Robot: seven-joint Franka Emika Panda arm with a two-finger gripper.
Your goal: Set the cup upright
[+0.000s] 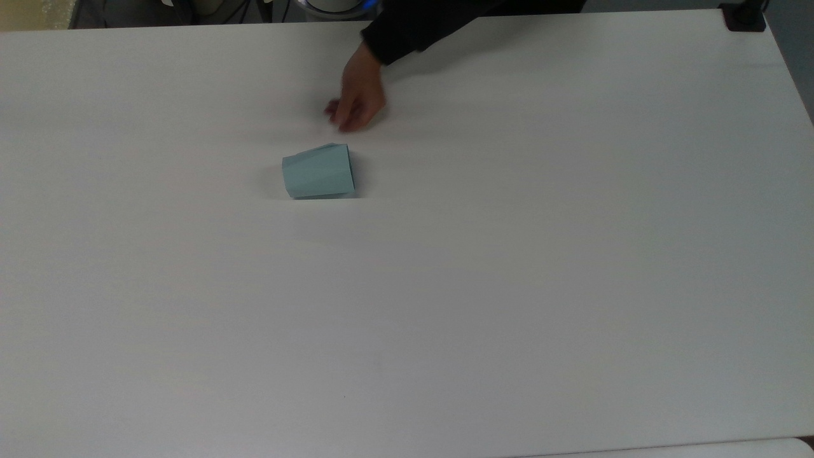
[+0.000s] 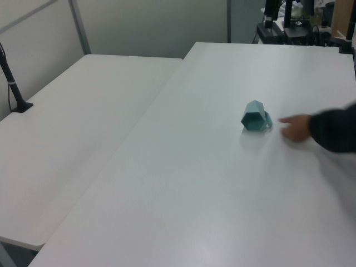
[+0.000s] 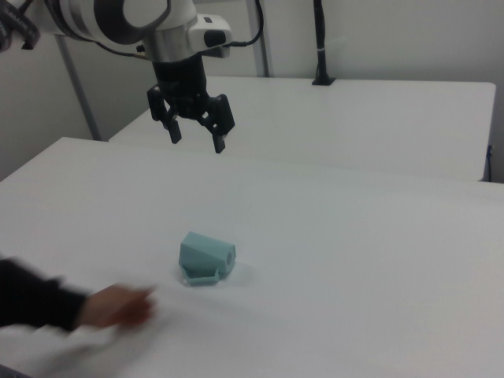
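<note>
So the cup (image 1: pixel 317 171) is lying on its side on the white table (image 1: pixel 509 286), somewhere around the middle but a bit toward the top view's upper left. It's a pale teal thing with flat angular facets. In the top view the wider end points to the top view's right and the narrower base to the top view's left. In the left view the cup (image 2: pixel 255 117) shows its open mouth toward the camera, with the little loop handle sticking out at the left view's right, down near the table surface. In the right view the cup (image 3: pixel 206 257) has its handle low against the table on the near side.

A person's hand (image 1: pixel 357 102) in a dark sleeve (image 1: pixel 420 25) is reaching in from the top view's upper edge. It's near the cup but not touching it; there's a clear strip of bare table between them. It looks blurred in the left view (image 2: pixel 295 128) and the right view (image 3: pixel 118 307).

The robot's tool (image 3: pixel 197 140) hangs up in the air in the right view, well apart from the cup and behind it, fingers (image 3: pixel 221 130) spread wide and released, gripping nothing, pointing down at the table.

A second white table (image 2: pixel 72 128) sits alongside in the left view.
</note>
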